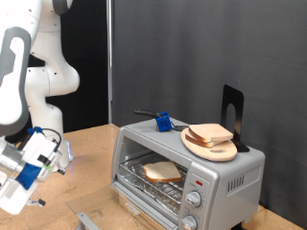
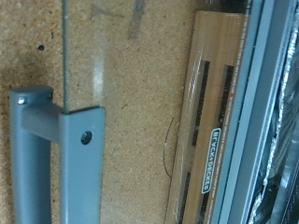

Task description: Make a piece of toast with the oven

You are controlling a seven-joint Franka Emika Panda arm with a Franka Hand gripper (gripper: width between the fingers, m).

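A dark curtained backdrop is seen behind a cork-textured tabletop (image 1: pixel 91 144). The white Franka arm (image 1: pixel 34 77) is positioned at the exterior view's left, its gripper (image 1: pixel 24 177) hanging low near the table edge; its fingers are wide open. Well apart from the gripper, toward the exterior view's right, the small silver countertop toaster oven (image 1: pixel 225 172) is set with its glass door (image 2: pixel 98 42) dropped open (the door's grey handle (image 2: pixel 56 154) shows at the wrist view's left). A squarish pale slice of toast (image 1: pixel 162 172) lies on the wire rack inside. A round wooden plate (image 1: pixel 225 151) bearing further bread slices (image 1: pixel 211 134) rests on the oven's top, beside a small blue object (image 1: pixel 164 122).
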